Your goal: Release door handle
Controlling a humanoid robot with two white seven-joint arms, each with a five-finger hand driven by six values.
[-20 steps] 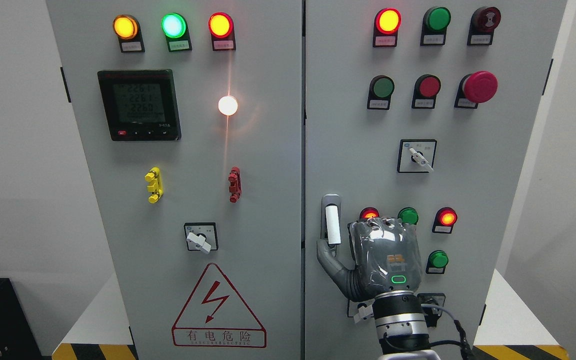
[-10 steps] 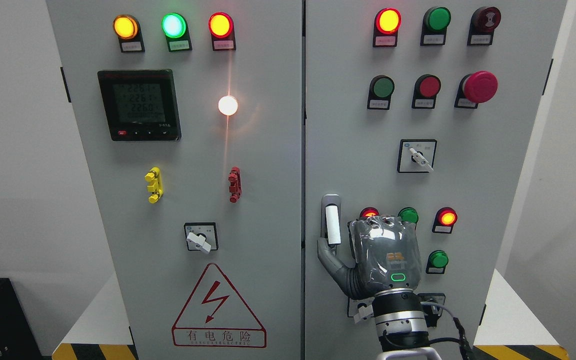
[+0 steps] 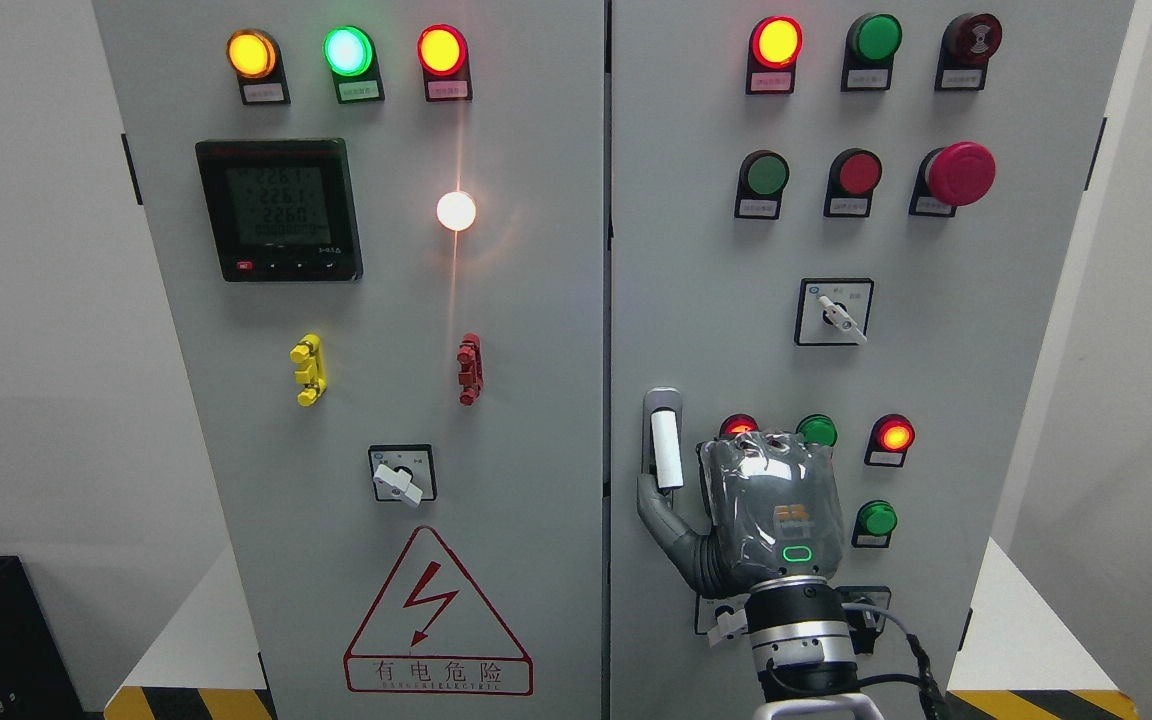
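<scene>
The white door handle (image 3: 666, 449) stands upright in its grey recess on the right cabinet door (image 3: 696, 300), near the door's left edge. My right hand (image 3: 771, 510), wrapped in clear film, comes up from the bottom edge. Its back faces me, just right of the handle. The hand's left side reaches under the handle's lower end, close to it or touching it. The handle's white bar shows in full, with nothing wrapped around it. My left arm is out of view.
Lit red lamps (image 3: 894, 436) and green buttons (image 3: 876, 519) sit close around my hand on the right door. A rotary switch (image 3: 834, 312) is above it. The left door (image 3: 386, 350) carries a meter, lamps and a warning triangle (image 3: 436, 620).
My right hand has barely moved beside the handle. The handle and door have not moved.
</scene>
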